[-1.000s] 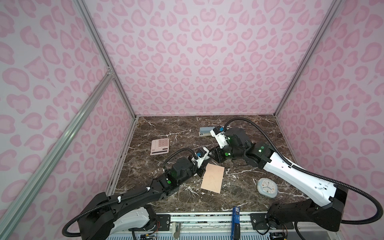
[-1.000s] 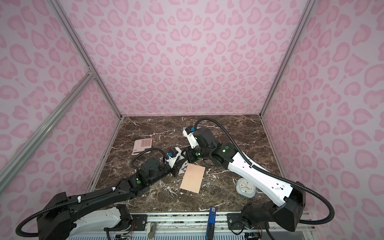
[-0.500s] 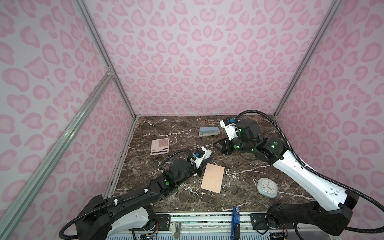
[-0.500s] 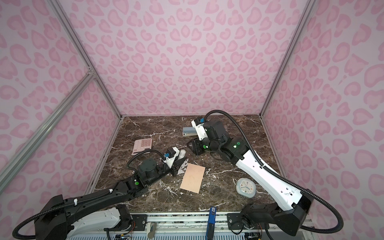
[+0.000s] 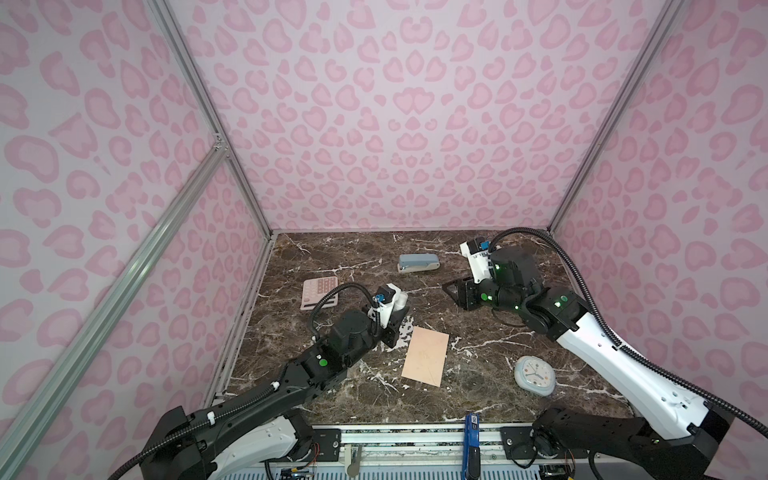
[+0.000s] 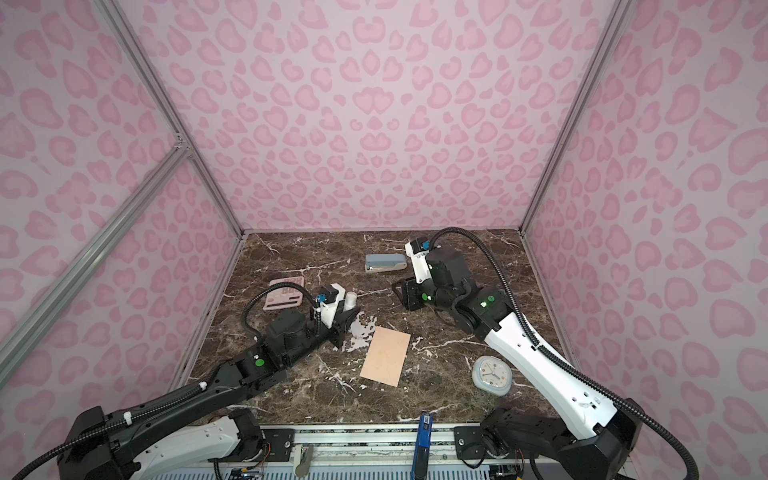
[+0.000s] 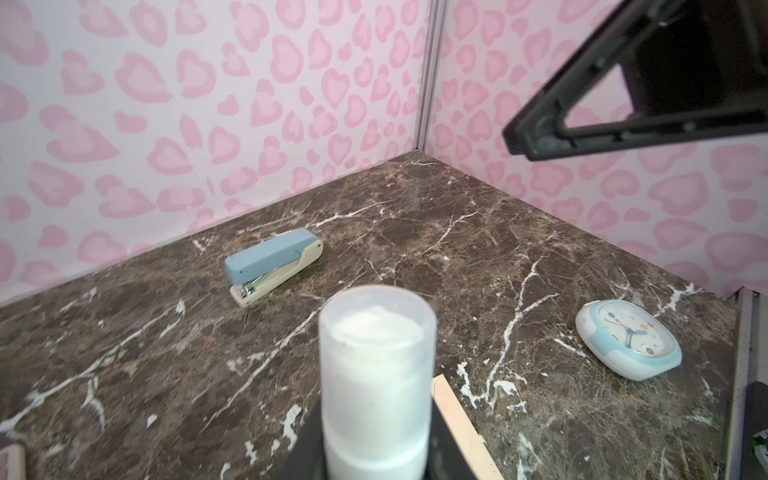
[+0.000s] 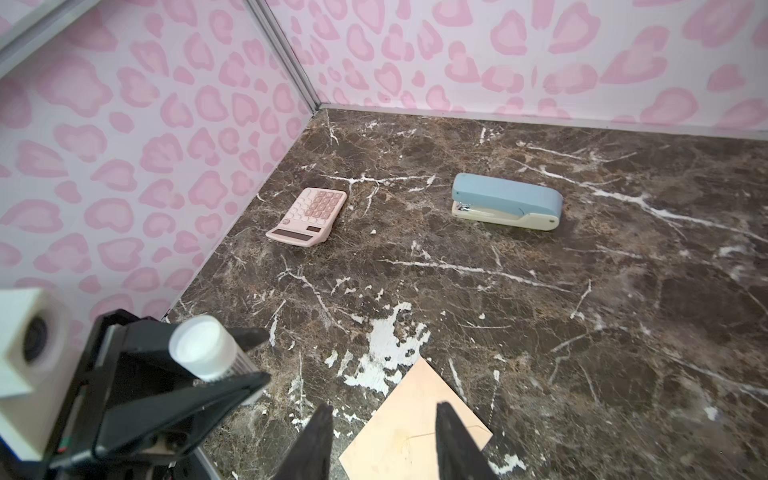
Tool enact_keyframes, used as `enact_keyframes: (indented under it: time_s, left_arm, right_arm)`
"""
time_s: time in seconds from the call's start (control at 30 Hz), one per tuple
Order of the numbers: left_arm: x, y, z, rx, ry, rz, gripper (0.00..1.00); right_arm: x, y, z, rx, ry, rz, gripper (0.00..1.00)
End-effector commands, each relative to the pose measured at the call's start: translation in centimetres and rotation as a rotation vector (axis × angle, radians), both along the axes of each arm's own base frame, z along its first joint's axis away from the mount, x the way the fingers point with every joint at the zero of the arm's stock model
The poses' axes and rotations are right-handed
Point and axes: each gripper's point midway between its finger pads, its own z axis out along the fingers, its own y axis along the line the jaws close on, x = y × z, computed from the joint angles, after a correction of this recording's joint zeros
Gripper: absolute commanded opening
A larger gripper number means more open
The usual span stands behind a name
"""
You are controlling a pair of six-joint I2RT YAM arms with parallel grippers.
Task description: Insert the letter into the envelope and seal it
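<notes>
- Envelope (image 5: 426, 356) flat on the marble counter (image 5: 332, 253), mid-scene, between the two arms, touched by neither.
- Letter nowhere in sight (likely already inside, though not provable from these views). Faint pointed flap outline on the upper face in the right wrist view, flap apparently folded down, sealed or not impossible to tell.
- Left hand (image 6: 343, 323) just beside the envelope's far corner on the left, clamped around a capped glue stick (image 7: 376, 374), white tip clear of the paper.
- Right hand (image 8: 384, 409) raised above the counter, apart from the envelope on its far right side, jaws parted, nothing between them.
- Handling, as a judgement: thin paper, very light, floppy once lifted, easy to crease. Likely to skate on the polished stone under any sideways push.
- Best hold, again a judgement: pinned flat near one short edge by one hand, flap tip or a corner pinched by the other. No squeezing across the middle. Any fresh glue along the flap line possibly tacky.
</notes>
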Motion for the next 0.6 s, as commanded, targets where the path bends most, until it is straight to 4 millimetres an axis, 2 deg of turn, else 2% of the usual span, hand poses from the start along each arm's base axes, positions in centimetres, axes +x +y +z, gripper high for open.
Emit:
enact_keyframes:
  time_s: [0.0,0.2,0.43,0.57]
  left_arm:
    - [-0.5,2.2,-2.6,0.042,0.184,0.096,0.04]
    - [-1.9,4.9,-5.5,0.033,0.405,0.229,0.05]
    - [-3.3,6.0,-9.4,0.058,0.598,0.315,0.07]
    - [-3.3,6.4,-12.0,0.115,0.687,0.356,0.07]
  right_arm:
    - [0.7,-0.3,0.7,0.034,-0.098,-0.036,0.43]
    - [0.5,-0.4,-1.1,0.058,-0.188,-0.037,0.43]
    - [-2.1,2.7,-4.7,0.009,-0.294,0.114,0.42]
    - [-2.8,3.7,-6.5,-0.032,-0.252,0.141,0.42]
